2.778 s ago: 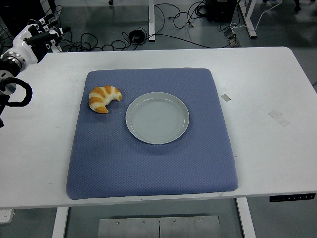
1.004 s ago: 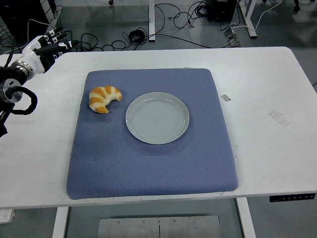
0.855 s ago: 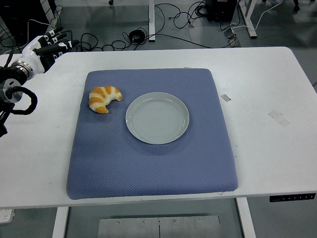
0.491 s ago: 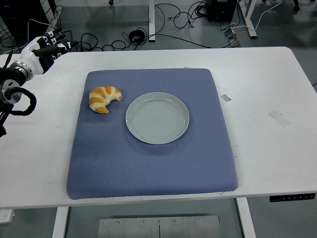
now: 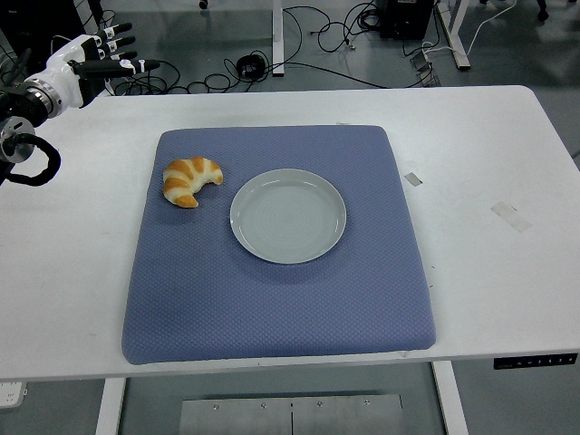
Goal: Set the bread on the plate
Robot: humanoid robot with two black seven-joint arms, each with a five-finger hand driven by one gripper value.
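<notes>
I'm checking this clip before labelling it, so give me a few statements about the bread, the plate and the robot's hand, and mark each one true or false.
1. The croissant lies on the plate. False: it lies on the blue mat, just left of the plate and apart from it.
2. The plate holds nothing. True.
3. The left hand grips the croissant. False: it is up at the table's far left corner, fingers spread, holding nothing.
4. The plate sits on the blue mat. True.
5. The right hand rests beside the plate. False: no right hand shows in the picture.
</notes>
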